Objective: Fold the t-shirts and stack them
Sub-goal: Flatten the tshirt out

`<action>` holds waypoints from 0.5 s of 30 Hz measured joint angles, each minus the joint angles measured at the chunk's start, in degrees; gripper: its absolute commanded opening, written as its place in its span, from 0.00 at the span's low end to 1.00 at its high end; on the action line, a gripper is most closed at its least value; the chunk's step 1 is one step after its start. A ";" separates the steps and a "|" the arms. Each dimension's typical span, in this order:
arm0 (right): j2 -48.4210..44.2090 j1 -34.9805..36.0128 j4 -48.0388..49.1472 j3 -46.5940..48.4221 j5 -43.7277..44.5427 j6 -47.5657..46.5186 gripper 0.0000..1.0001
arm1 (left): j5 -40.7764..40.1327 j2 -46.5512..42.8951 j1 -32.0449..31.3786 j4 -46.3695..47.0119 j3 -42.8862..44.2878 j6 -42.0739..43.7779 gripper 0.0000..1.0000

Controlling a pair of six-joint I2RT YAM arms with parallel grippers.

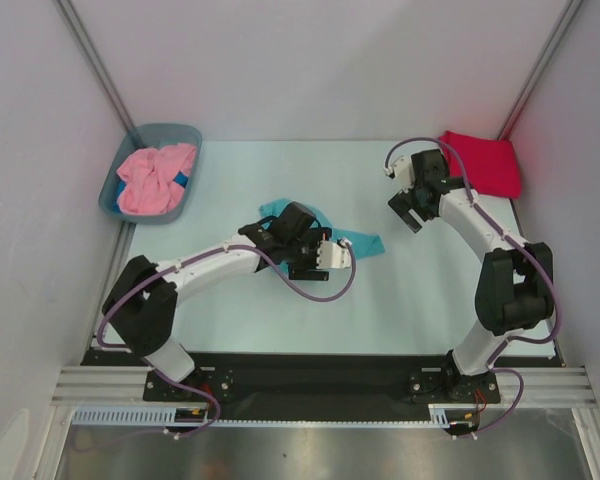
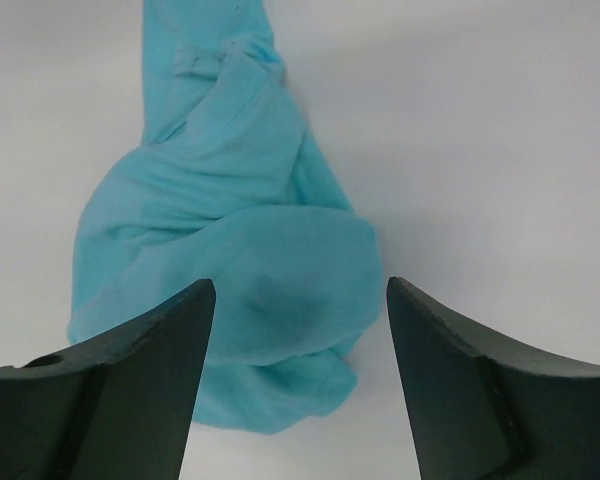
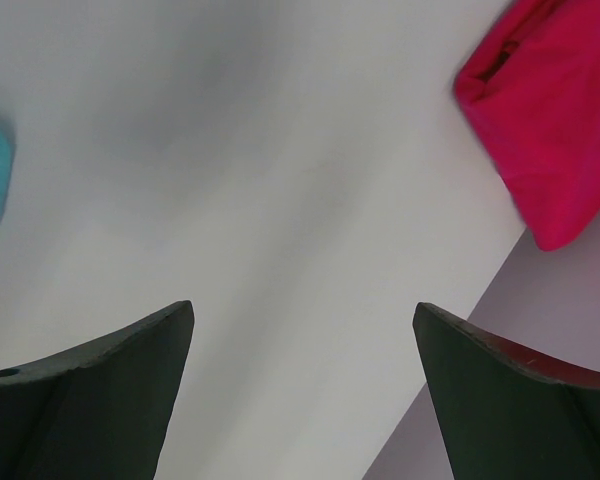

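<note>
The left gripper (image 2: 300, 292) hangs over the crumpled turquoise t-shirt (image 2: 240, 250) in the middle of the table (image 1: 400, 300), with its jaws spread. The right gripper (image 3: 305, 312) is wide apart over bare table, near the crimson t-shirt (image 1: 483, 162) at the far right corner. The pink t-shirt (image 1: 155, 178) lies in the grey-blue tub (image 1: 185, 132), far left.

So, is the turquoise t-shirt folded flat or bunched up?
Bunched up: the turquoise t-shirt lies on the table as a twisted, crumpled heap, with no flat layers or straight edges.
</note>
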 measured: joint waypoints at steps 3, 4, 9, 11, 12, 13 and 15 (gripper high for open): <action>-0.63 -0.52 0.04 0.00 0.11 0.02 1.00 | 0.07 0.22 -1.27 0.57 -0.90 -0.48 0.76; -0.85 -0.70 0.20 -0.02 0.13 0.02 1.00 | 0.09 0.24 -1.62 0.66 -1.36 -0.55 0.77; -2.08 -1.14 0.83 -0.61 0.15 0.02 1.00 | 0.15 0.85 -4.15 0.68 -3.69 -0.55 0.77; -2.73 -1.22 0.83 -0.87 0.15 0.04 1.00 | 0.20 1.36 -4.68 0.79 -4.35 -0.55 0.77; -2.93 -1.22 0.81 -0.92 0.13 0.07 1.00 | 0.17 1.68 -4.87 1.14 -4.79 -0.55 0.77; -3.15 -1.22 0.81 -0.92 0.13 0.13 1.00 | 0.07 2.01 -5.01 1.84 -5.31 -0.55 0.76; -3.41 -1.22 0.81 -0.92 0.11 0.48 1.00 | -0.66 2.73 -5.01 3.67 -6.38 -0.57 0.74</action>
